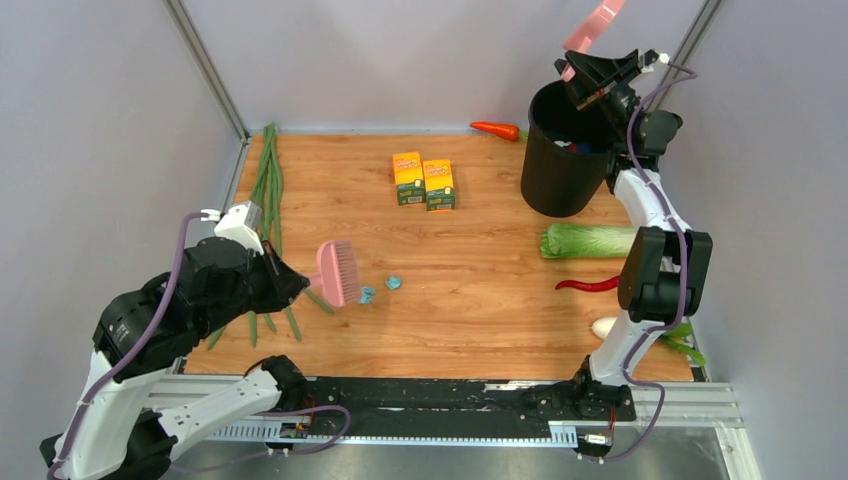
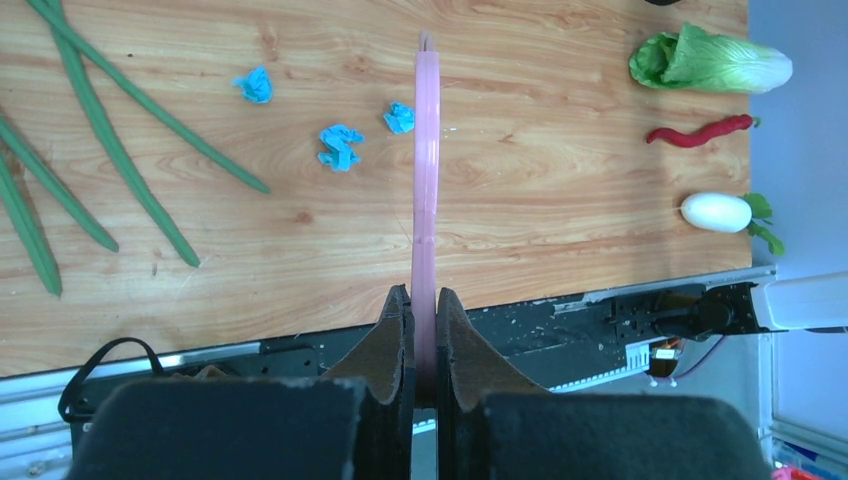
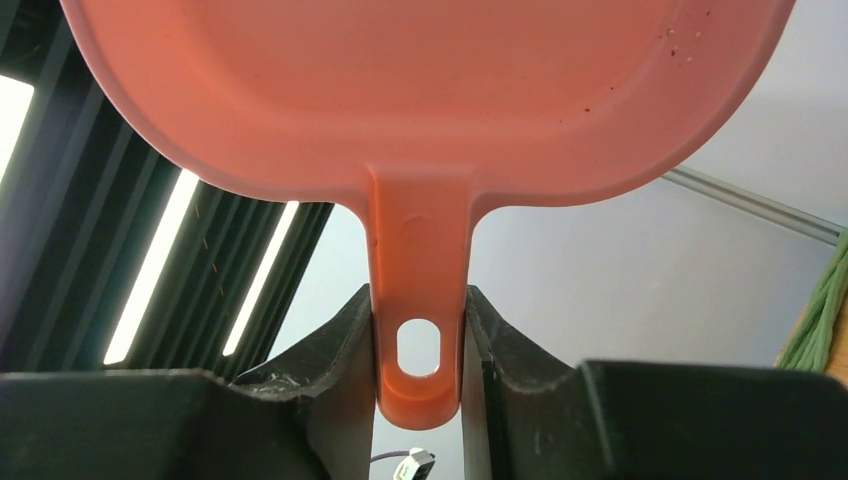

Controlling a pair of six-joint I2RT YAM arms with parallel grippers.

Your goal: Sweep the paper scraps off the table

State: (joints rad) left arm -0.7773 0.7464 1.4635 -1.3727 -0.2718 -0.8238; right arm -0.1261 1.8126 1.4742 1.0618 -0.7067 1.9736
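Three light-blue paper scraps lie on the wooden table (image 2: 560,200) in the left wrist view (image 2: 255,85) (image 2: 341,146) (image 2: 399,118), all just left of the brush. In the top view two scraps show (image 1: 367,295) (image 1: 393,283) beside the brush head. My left gripper (image 1: 290,283) (image 2: 424,300) is shut on the handle of a pink brush (image 1: 340,272) (image 2: 427,150), held edge-on high over the table (image 1: 480,330). My right gripper (image 1: 600,75) (image 3: 418,300) is shut on the handle of the pink dustpan (image 1: 592,28) (image 3: 420,90), tilted up above a black bin (image 1: 560,160).
Two yellow-orange boxes (image 1: 408,178) (image 1: 439,184) stand at the back middle. A carrot (image 1: 496,130) lies by the bin. A cabbage (image 1: 588,241), red chilli (image 1: 588,285) and white radish (image 1: 603,327) lie at the right. Green beans (image 1: 268,190) lie along the left edge.
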